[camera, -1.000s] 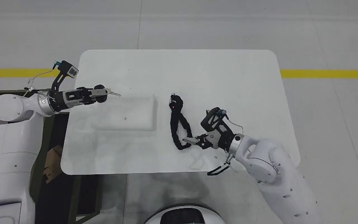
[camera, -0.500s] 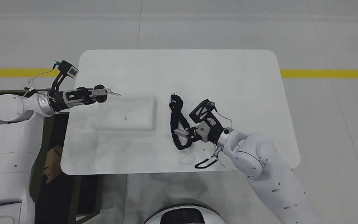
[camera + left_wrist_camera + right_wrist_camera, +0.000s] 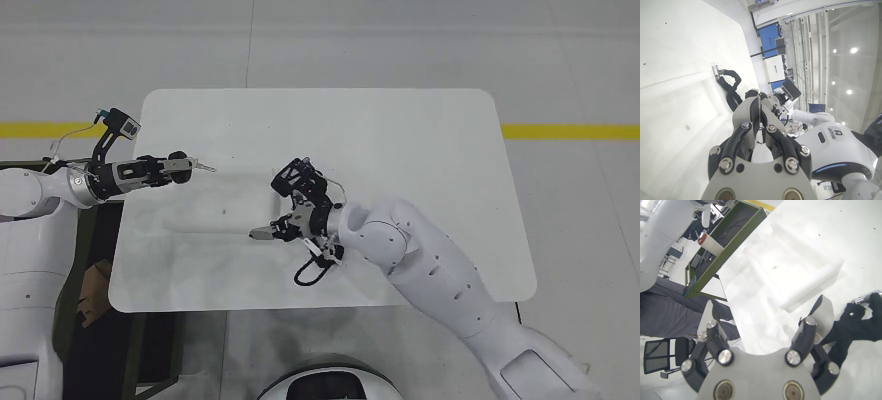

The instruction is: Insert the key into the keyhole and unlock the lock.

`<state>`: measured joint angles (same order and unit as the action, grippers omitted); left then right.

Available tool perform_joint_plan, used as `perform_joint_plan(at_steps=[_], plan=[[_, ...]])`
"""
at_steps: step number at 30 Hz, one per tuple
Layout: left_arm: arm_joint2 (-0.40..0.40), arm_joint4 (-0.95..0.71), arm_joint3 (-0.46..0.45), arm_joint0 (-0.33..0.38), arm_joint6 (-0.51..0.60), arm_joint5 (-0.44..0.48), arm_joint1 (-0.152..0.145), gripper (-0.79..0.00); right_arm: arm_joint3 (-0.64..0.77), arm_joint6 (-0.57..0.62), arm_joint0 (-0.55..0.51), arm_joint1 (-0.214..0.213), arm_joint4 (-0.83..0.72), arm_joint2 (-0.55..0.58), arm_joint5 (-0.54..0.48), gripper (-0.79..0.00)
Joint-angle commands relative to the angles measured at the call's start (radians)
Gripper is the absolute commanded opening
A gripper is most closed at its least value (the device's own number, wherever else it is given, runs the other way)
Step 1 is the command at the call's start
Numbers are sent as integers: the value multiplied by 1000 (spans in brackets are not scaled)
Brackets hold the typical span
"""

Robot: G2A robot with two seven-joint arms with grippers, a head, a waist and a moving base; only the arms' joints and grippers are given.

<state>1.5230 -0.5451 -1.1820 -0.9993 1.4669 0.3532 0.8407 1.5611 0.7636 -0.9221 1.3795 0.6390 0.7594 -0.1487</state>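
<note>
key gripped, lock not yet held

top view: the left gripper (image 3: 188, 165) hangs over the left edge of the table (image 3: 430, 130), clenched on the key (image 3: 204, 168), with the blade pointing in toward the middle. probably parked there so the key is ready while the other arm deals with the lock. the right gripper (image 3: 266, 233) sits by the near corner of the tray (image 3: 225, 200), well apart from the key.

left wrist view: the pads pinch the key (image 3: 759, 111) flat, thin edge toward the camera. that grip should let the blade go in straight. the lock (image 3: 716, 72) lies on the table at the tray's far corner. its silver end touches the tray or is just beside it, cannot tell which. the black cable curls away from it. key and lock are well apart.

right wrist view: the right gripper (image 3: 765, 303) is released, jaws wide, nothing between them. the lock (image 3: 857, 321) lies just beside one finger, outside the jaws, silver end farther out. judgement: the lock needs grasping and steadying before the key can go in. the keyhole is too small to make out.
</note>
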Motion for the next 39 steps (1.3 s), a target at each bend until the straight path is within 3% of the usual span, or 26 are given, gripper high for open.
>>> perform_joint_plan(at_steps=[1, 8, 20, 29, 30, 31, 32, 34, 37, 39], plan=[[0, 0, 0, 0, 0, 0, 0, -785, -77, -16, 23, 21, 41, -12, 44, 0], [0, 0, 0, 0, 0, 0, 0, -785, -195, -46, 34, 67, 171, 16, 108, 0], [0, 0, 0, 0, 0, 0, 0, -785, -55, 115, -87, 59, 505, 187, 97, 0], [0, 0, 0, 0, 0, 0, 0, -785, -56, 150, -107, 81, 550, 220, 18, 0], [0, 0, 0, 0, 0, 0, 0, -785, -61, 156, -103, 85, 563, 217, 15, -25], [0, 0, 0, 0, 0, 0, 0, -785, -66, 160, -97, 89, 583, 213, 12, -212], [0, 0, 0, 0, 0, 0, 0, -785, -74, 162, -92, 94, 590, 211, 13, -342], [0, 0, 0, 0, 0, 0, 0, -785, -89, 171, -79, 103, 610, 208, 18, -379], [0, 0, 0, 0, 0, 0, 0, -785, -117, 202, -58, 118, 647, 204, 42, -354], [0, 0, 0, 0, 0, 0, 0, -785, -139, 235, -42, 129, 660, 204, 56, -403]])
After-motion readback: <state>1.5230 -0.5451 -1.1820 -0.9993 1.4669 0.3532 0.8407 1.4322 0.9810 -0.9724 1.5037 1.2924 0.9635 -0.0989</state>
